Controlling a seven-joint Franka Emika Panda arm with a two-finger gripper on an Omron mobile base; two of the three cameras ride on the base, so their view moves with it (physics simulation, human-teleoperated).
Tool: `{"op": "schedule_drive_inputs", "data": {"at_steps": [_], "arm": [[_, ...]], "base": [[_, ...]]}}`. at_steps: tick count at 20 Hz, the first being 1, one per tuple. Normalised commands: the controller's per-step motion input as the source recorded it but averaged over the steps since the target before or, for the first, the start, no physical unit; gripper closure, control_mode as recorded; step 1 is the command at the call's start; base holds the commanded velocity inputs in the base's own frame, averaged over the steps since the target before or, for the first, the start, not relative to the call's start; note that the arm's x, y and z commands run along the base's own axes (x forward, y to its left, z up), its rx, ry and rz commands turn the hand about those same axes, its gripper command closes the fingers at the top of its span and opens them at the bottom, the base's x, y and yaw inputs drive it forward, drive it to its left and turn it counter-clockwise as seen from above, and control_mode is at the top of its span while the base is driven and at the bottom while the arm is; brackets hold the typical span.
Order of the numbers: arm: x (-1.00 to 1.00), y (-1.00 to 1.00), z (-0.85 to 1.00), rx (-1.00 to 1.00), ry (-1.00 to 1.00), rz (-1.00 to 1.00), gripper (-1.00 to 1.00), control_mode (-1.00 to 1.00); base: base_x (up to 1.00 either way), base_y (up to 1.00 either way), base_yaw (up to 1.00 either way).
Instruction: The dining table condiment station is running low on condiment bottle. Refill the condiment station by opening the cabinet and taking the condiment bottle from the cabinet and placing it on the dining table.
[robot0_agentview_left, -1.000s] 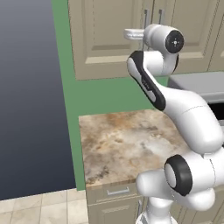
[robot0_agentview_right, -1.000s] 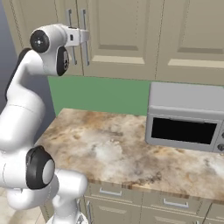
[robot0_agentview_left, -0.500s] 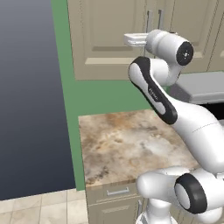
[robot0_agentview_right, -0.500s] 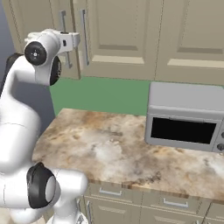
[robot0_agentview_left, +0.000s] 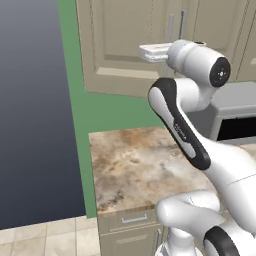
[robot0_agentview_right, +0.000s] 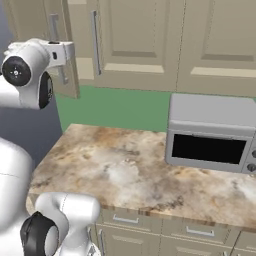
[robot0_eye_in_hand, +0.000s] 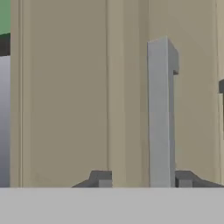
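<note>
The cabinet (robot0_agentview_left: 125, 45) is a beige wall cupboard with raised-panel doors above the counter. In the right base view its left door (robot0_agentview_right: 70, 80) hangs a little out from the others, slightly ajar. That door's silver bar handle (robot0_eye_in_hand: 161, 113) runs upright between my fingertips, closer to the right one. My gripper (robot0_eye_in_hand: 142, 180) is open, its jaws standing around the handle without pressing on it. The hand (robot0_agentview_left: 150, 51) is raised at door height, level with the handles (robot0_agentview_right: 54, 25). The condiment bottle is hidden and the dining table is out of view.
A marble-topped counter (robot0_agentview_left: 130, 165) with drawers under it lies below the cupboard. A grey microwave (robot0_agentview_right: 210, 135) stands on its right part. A green wall strip (robot0_agentview_left: 75, 100) and a dark opening sit to the left.
The jaws have gone from shut on the handle to open. The hand sank a little and drew back, and the left door swung out slightly with it.
</note>
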Motion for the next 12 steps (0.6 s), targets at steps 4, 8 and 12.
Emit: {"op": "schedule_drive_inputs", "data": {"at_steps": [4,8,12], "arm": [[-0.69,0.90,-0.14,0.00,0.00,0.00,1.00,-1.00],[-0.65,0.73,-0.40,0.02,0.00,0.06,-1.00,-1.00],[-0.39,-0.42,-0.06,0.33,0.00,0.03,-1.00,-1.00]], "base": [[0.00,0.00,0.00],[0.00,0.00,0.00],[0.00,0.00,0.00]]}}
